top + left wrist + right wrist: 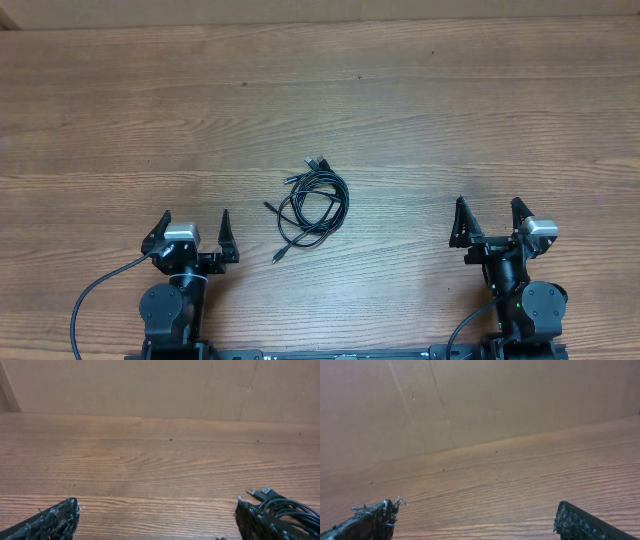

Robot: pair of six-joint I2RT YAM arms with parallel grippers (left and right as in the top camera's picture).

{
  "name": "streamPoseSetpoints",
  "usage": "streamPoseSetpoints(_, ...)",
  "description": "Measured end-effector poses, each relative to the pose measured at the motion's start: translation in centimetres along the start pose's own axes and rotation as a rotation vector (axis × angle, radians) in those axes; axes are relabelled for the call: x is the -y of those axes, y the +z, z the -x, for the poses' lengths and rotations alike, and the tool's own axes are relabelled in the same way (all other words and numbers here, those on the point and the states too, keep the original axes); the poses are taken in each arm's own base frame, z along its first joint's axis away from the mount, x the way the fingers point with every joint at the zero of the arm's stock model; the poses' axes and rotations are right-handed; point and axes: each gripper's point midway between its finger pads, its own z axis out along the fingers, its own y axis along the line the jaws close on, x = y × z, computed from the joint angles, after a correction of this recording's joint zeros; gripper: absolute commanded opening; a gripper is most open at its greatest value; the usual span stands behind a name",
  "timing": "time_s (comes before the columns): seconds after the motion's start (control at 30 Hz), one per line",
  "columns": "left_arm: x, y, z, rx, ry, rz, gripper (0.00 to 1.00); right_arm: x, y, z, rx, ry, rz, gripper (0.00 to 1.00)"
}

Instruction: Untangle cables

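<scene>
The cables [312,205] lie as one tangled bundle of thin black cords in the middle of the wooden table, plug ends sticking out at the top and lower left. My left gripper [196,222] sits to the bundle's lower left, open and holding nothing. In the left wrist view the gripper [157,510] frames bare wood, and part of the cables [285,507] shows just beyond the right fingertip. My right gripper [490,208] stands open to the bundle's lower right, well apart from it. The right wrist view shows the gripper [475,510] over bare table, with no cables in sight.
A brown cardboard wall [160,387] rises along the table's far edge. Thick black wires [95,295] run from the arm bases at the near edge.
</scene>
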Motion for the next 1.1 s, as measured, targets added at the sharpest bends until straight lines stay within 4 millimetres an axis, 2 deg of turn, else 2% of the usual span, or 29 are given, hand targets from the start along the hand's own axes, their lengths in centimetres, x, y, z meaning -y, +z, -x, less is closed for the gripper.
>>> streamPoseSetpoints(0.7, -0.1, -0.2, -0.4, -0.051, -0.001, 0.006, 0.99, 0.0, 0.0, 0.0, 0.000, 0.000, 0.000, 1.00)
streamPoseSetpoints(1.1, -0.1, 0.7, -1.3, -0.217, -0.001, 0.013, 1.00, 0.0, 0.0, 0.0, 0.000, 0.000, 0.000, 1.00)
